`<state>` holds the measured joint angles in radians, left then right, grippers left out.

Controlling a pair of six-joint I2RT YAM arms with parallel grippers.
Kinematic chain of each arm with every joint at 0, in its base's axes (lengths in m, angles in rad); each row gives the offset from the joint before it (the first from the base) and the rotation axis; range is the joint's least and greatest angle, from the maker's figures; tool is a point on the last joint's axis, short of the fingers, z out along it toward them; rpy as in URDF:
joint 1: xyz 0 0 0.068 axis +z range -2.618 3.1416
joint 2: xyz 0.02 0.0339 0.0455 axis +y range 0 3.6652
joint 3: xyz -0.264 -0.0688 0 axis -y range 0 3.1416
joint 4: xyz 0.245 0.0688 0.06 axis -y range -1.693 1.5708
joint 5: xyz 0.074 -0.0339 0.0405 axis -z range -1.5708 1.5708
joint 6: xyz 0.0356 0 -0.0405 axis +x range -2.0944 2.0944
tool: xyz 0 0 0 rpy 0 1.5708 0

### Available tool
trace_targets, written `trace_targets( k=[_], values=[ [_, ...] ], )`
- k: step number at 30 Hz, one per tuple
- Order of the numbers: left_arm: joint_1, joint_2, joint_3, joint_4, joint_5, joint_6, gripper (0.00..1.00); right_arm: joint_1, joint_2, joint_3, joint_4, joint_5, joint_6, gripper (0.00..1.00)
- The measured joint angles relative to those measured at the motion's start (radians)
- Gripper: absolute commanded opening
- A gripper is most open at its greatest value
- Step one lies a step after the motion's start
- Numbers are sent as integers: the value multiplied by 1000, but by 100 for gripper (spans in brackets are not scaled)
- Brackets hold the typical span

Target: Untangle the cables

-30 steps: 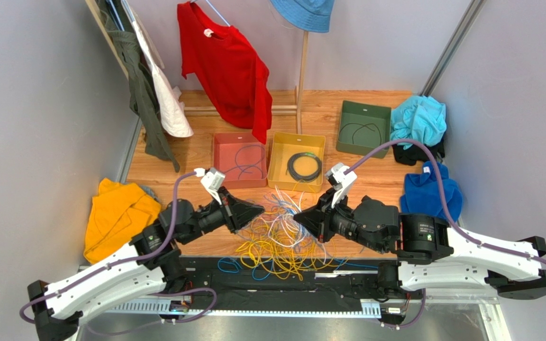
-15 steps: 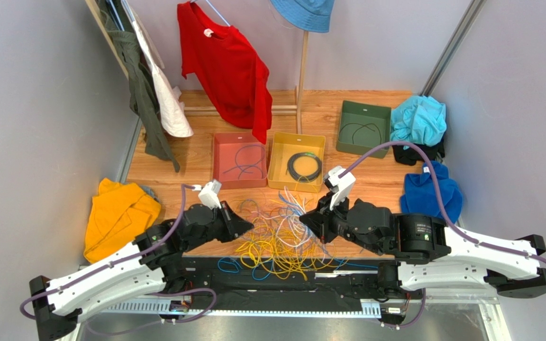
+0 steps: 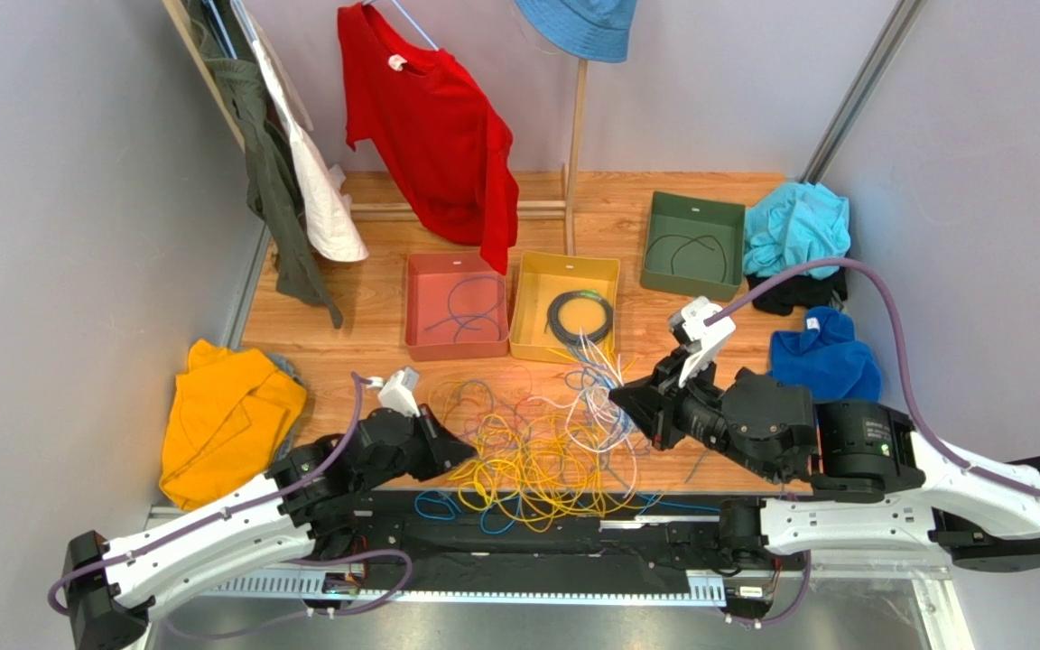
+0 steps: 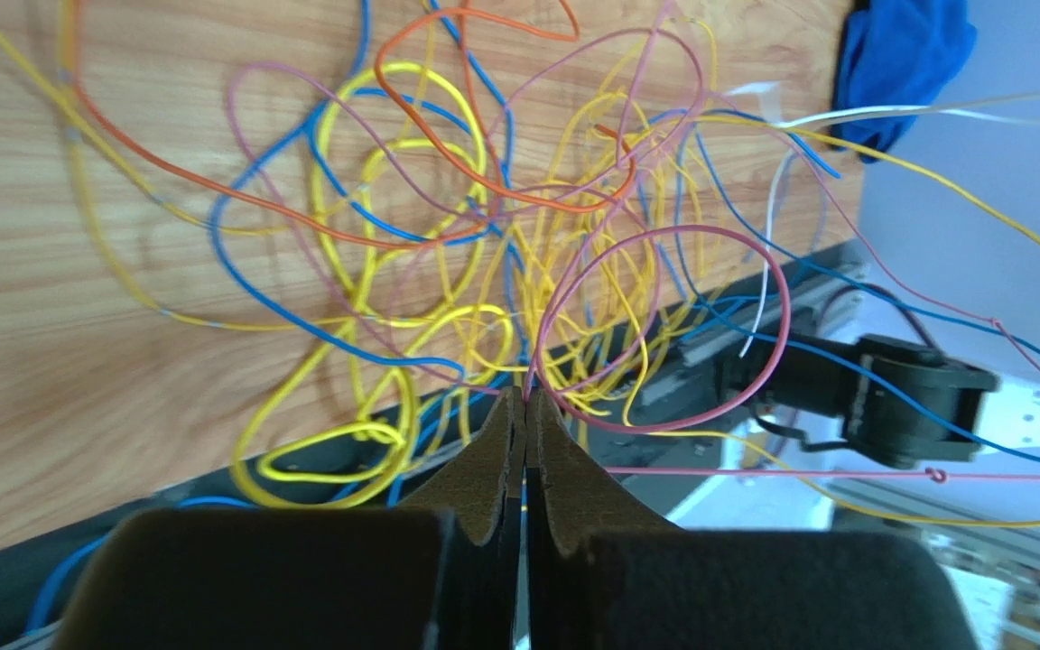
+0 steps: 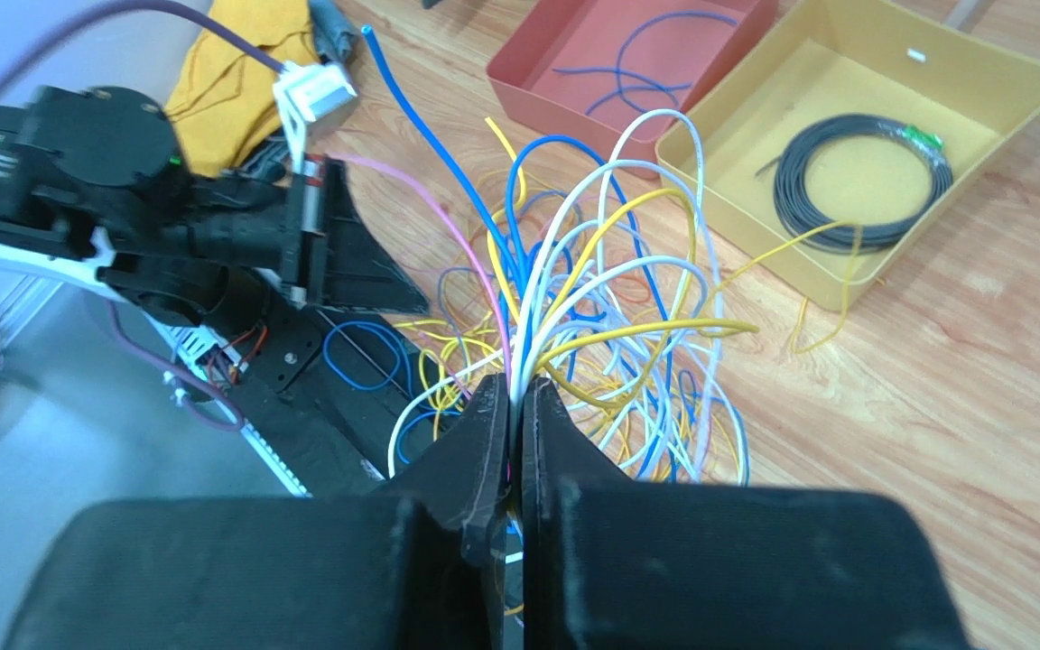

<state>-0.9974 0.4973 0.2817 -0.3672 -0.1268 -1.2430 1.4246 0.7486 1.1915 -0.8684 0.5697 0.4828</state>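
Observation:
The cables point(image 3: 539, 454) lie as a tangle of yellow, blue, white and pink wires on the wooden table, between my two grippers. My left gripper point(image 3: 469, 458) sits low at the tangle's left edge. In the left wrist view its jaws point(image 4: 526, 400) are shut on a thin pink cable that loops away point(image 4: 783, 291) over the yellow heap. My right gripper point(image 3: 616, 402) is at the tangle's right side. In the right wrist view it point(image 5: 515, 386) is shut on a bunch of white, yellow, blue and pink cables point(image 5: 539, 305) fanning upward.
Behind the tangle stand a red tray point(image 3: 412, 305) holding a blue wire, a yellow tray point(image 3: 523, 312) with a black coil point(image 3: 580, 320), and a green tray point(image 3: 692, 203). An orange cloth point(image 3: 220, 406) lies left, blue point(image 3: 824, 359) and teal point(image 3: 797, 224) cloths right. A red shirt point(image 3: 437, 129) hangs behind.
My left gripper has drawn back and down toward the near left. My right gripper has moved right and away, and the cables between them have spread out.

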Motion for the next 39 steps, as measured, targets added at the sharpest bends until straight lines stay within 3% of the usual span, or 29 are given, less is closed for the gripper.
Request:
trace_targets(
  k=[4,6,7,10,13,18,25,29,39],
  values=[
    [7,-18,84,-174,-64,83,0,0,-35,-117,46,27,29,0],
    [10,-11,168,-273,-106,124,0,-1,-39,-172,67,37,47,7],
    [11,-5,214,-308,-127,143,0,-1,-37,-199,76,42,56,26],
    [11,16,365,-389,-191,195,0,-1,-20,-246,85,55,84,61],
    [11,42,515,-444,-251,250,0,-1,15,-259,89,75,97,75],
    [11,123,681,-507,-306,329,0,-1,45,-245,89,121,96,77],
    [11,290,924,-566,-335,447,0,-1,36,-181,126,126,51,71],
    [11,401,1159,-594,-336,525,0,-1,33,-200,195,84,23,70],
    [11,732,1929,-681,-340,739,0,-1,19,-317,387,39,-32,68]
  ],
)
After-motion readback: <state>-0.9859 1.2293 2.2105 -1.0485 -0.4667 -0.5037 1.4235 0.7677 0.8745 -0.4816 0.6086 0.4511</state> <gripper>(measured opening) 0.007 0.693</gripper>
